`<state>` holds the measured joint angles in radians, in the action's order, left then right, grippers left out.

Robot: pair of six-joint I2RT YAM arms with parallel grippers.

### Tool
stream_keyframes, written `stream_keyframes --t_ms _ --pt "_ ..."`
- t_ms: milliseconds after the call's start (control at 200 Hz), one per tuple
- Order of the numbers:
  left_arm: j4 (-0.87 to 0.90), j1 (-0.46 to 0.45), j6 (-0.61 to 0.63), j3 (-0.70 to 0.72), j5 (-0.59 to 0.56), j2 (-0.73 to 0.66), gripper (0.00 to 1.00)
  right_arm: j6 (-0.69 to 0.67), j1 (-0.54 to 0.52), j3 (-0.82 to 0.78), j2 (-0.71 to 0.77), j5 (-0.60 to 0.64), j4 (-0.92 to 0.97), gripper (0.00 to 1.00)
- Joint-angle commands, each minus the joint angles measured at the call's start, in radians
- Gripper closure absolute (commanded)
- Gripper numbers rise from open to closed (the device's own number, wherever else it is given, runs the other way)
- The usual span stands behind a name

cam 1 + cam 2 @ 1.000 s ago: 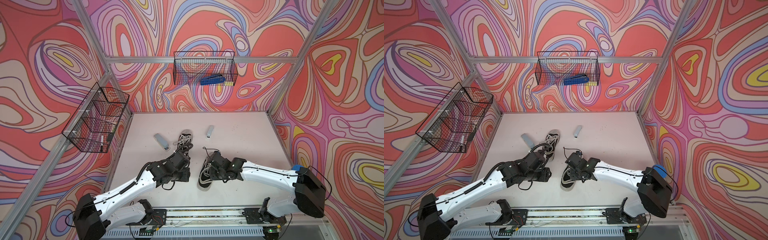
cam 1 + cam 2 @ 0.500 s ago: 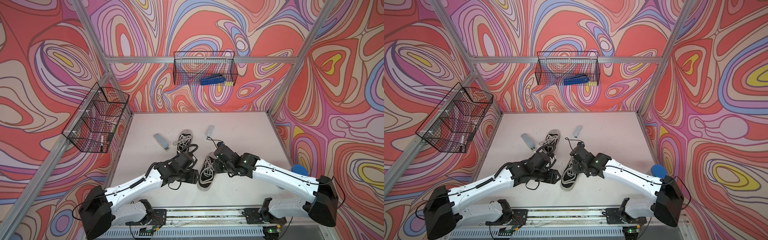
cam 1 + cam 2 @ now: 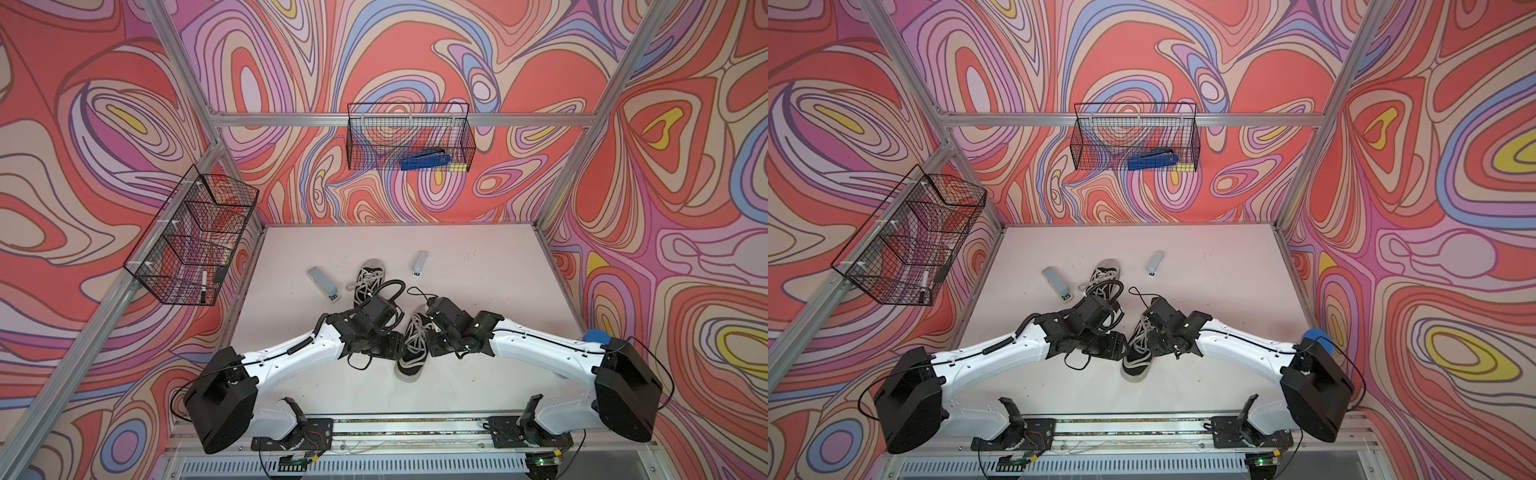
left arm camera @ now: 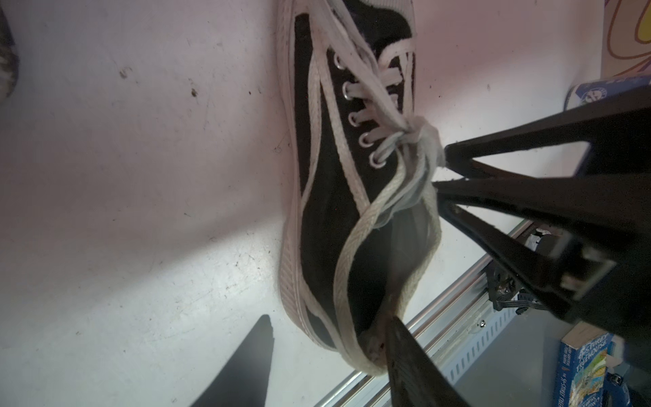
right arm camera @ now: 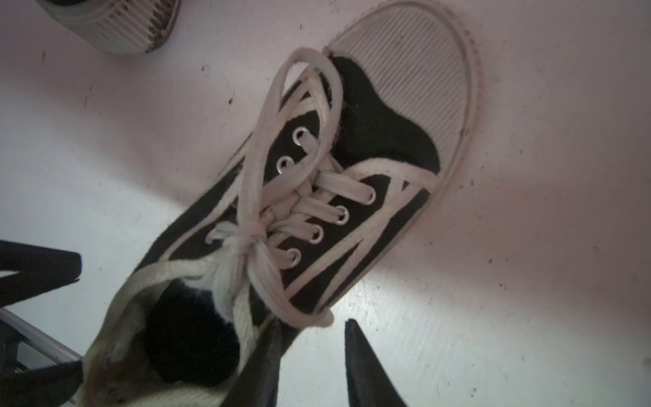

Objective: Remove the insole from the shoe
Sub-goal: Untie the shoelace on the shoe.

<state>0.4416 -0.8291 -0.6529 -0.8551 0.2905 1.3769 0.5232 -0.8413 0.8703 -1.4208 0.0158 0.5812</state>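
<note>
pale pink tabletop under both arms. black wire basket on the left wall, split into compartments, white marker in the one nearest the robot. second wire basket on the back wall, blue stapler lying inside, something small and yellow just beside it. black canvas shoe with white laces on the tabletop, between the two grippers; insole not told apart in its dark opening. other shoe farther back, apart. left gripper spread wide astride the heel, one finger at the collar, pinching nothing. right gripper parted a little, nothing between, one finger against the shoe's side. grey stapler left of the far shoe, smaller grey one right.
</note>
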Motion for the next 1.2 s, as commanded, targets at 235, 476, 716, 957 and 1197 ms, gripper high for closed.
stream_keyframes --t_ms 235,476,716,957,1197 --pt "0.031 0.007 0.041 -0.06 0.013 0.089 0.59 -0.074 0.007 0.022 -0.081 -0.016 -0.086 0.75" --pt "0.033 0.008 0.025 -0.056 0.001 0.118 0.73 -0.058 0.007 0.042 -0.011 0.023 -0.023 1.0" --pt "0.017 0.009 -0.019 -0.032 -0.026 0.114 0.92 -0.012 0.007 0.053 0.118 0.03 0.065 1.0" --pt "0.021 0.008 -0.078 -0.007 -0.091 0.086 1.0 0.048 0.015 0.105 0.184 0.086 0.132 1.0" --pt "0.066 0.008 -0.118 -0.001 -0.176 0.047 1.0 0.108 0.1 0.205 0.219 0.154 0.157 1.0"
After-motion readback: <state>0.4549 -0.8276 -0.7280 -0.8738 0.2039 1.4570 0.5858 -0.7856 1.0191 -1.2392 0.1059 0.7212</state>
